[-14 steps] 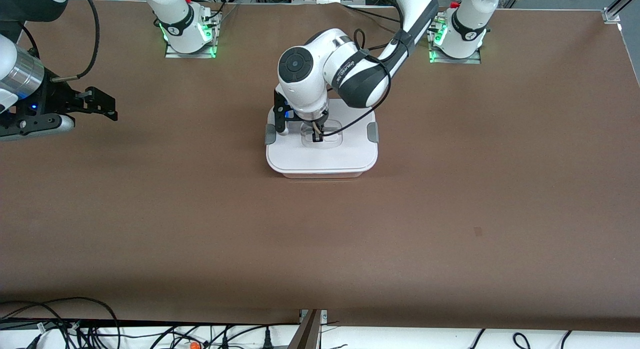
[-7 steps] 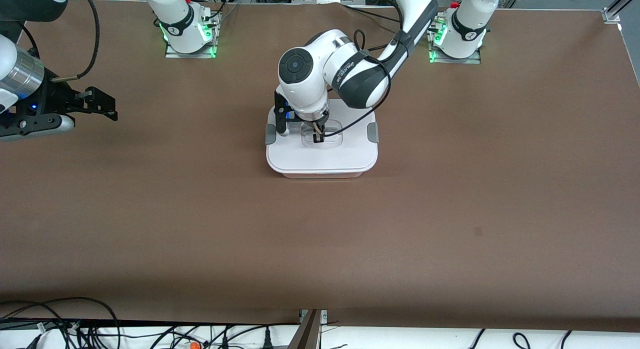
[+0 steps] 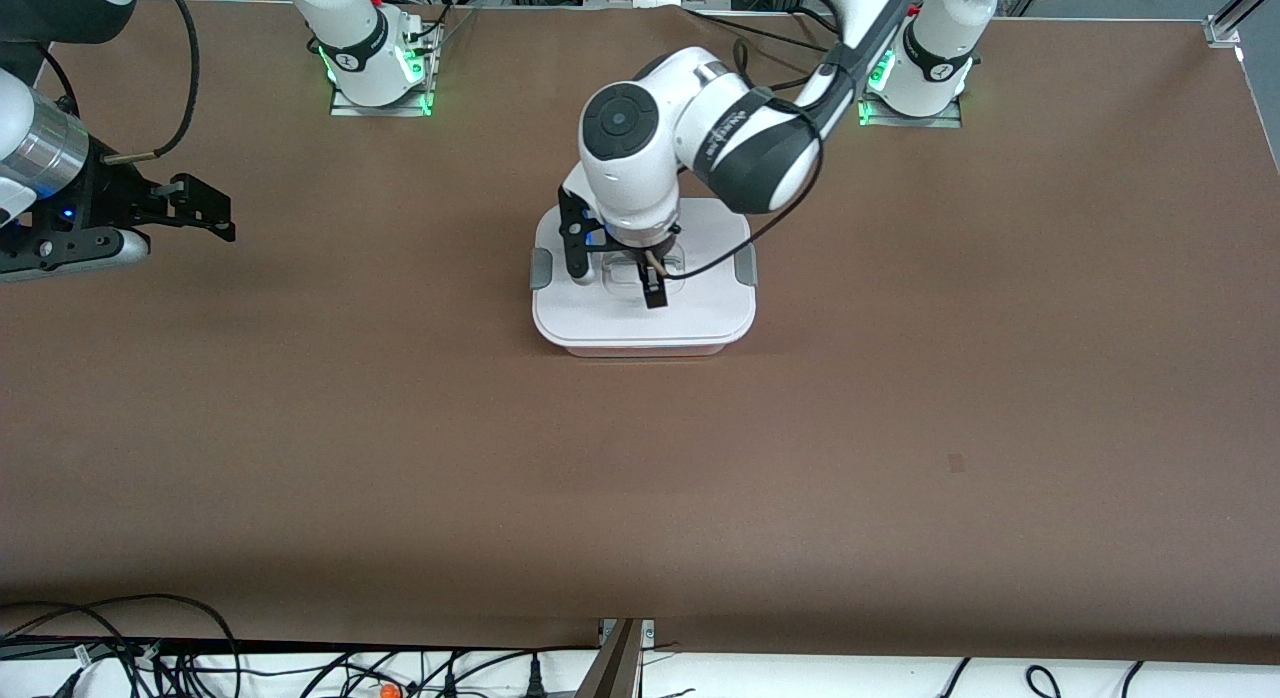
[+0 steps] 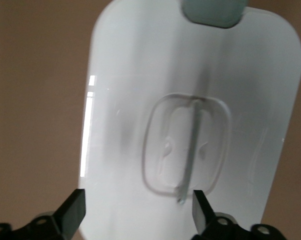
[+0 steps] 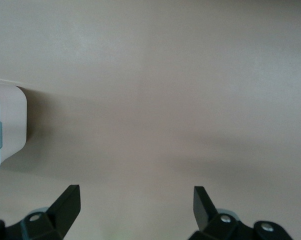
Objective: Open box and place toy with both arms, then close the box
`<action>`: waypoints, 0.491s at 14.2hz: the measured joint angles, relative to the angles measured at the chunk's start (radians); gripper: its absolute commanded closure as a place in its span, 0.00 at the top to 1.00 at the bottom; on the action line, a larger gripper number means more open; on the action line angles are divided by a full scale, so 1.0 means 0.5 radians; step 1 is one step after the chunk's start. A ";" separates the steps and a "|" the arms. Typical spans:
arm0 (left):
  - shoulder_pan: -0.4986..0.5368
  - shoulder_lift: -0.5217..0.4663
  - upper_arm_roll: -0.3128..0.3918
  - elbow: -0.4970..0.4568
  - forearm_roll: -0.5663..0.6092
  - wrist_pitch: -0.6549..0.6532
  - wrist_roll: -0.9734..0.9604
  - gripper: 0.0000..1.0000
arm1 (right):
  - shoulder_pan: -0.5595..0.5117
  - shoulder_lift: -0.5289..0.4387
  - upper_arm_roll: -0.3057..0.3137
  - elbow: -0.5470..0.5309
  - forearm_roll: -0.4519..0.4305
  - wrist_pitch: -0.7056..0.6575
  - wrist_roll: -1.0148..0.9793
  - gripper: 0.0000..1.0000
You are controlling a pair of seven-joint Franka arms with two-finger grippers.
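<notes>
The box [image 3: 640,323] stands in the middle of the table with its white lid on and a grey clip [image 3: 541,268] at each end. My left gripper [image 3: 650,278] hangs just above the lid, open and empty. In the left wrist view its fingers [image 4: 138,205] straddle the lid [image 4: 140,75], one fingertip [image 4: 200,207] by the end of the clear recessed handle [image 4: 188,145]. My right gripper [image 3: 205,213] waits open and empty over bare table at the right arm's end. Its wrist view [image 5: 135,200] shows the box's pink end [image 5: 8,125]. The toy is out of view.
The brown table [image 3: 900,428] holds nothing else. Cables [image 3: 120,658] lie off the table's edge nearest the front camera. The arm bases [image 3: 375,68] stand along the edge farthest from that camera.
My left gripper has come up off the lid's handle and shifted a little toward the left arm's end. The lid stays on the box. The right arm has not moved.
</notes>
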 measured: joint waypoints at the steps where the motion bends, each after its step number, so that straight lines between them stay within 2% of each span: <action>1: 0.064 -0.028 0.008 0.002 0.000 -0.004 -0.001 1.00 | 0.000 0.000 0.000 0.000 0.000 0.000 0.000 1.00; 7: 0.541 -0.130 0.017 0.006 0.000 -0.052 0.003 1.00 | 0.000 0.000 0.000 0.000 0.000 -0.001 0.001 1.00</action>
